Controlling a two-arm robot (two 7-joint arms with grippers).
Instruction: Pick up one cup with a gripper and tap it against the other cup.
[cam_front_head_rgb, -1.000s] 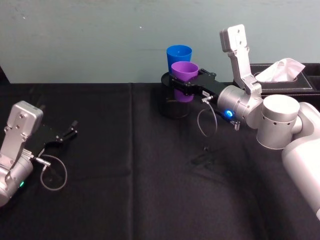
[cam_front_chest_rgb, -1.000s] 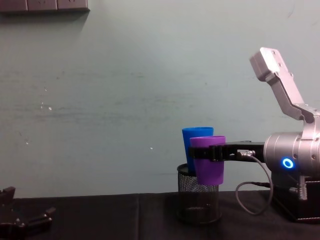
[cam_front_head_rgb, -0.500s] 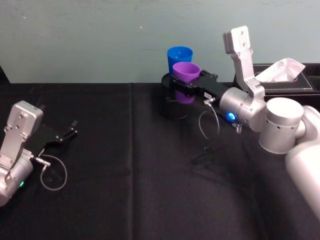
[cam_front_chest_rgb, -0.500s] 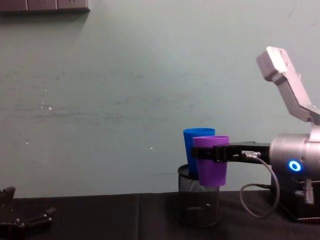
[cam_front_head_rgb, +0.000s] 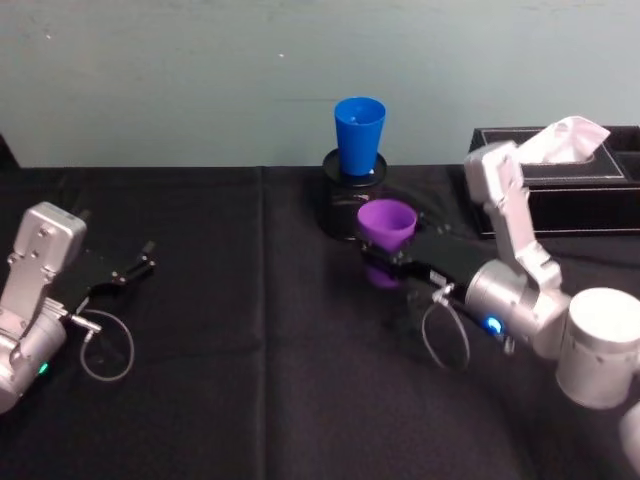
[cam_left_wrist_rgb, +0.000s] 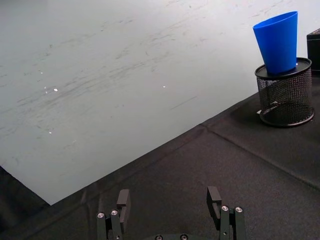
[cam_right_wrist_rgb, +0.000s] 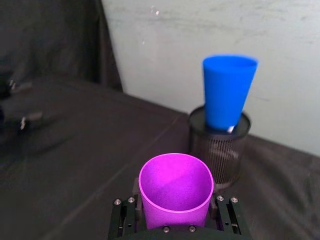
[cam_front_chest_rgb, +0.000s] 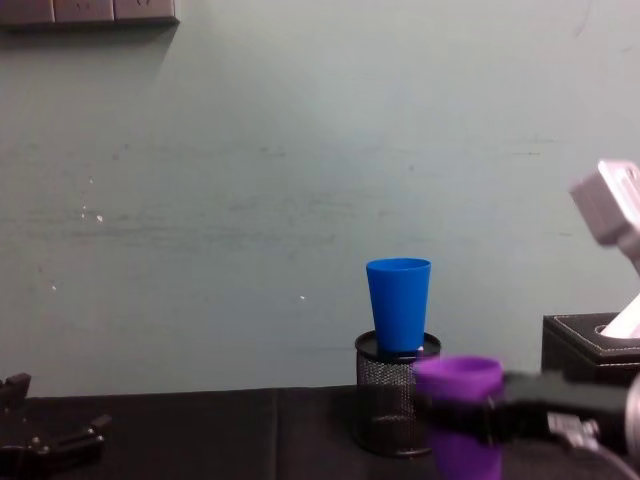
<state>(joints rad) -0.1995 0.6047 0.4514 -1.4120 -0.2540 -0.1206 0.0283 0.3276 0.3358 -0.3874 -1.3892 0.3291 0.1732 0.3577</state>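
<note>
The right pincer (cam_front_head_rgb: 385, 262) clamps the purple cup (cam_front_head_rgb: 387, 232) upright.

No readable text, labels, brands, numbers or signs anywhere.
</note>
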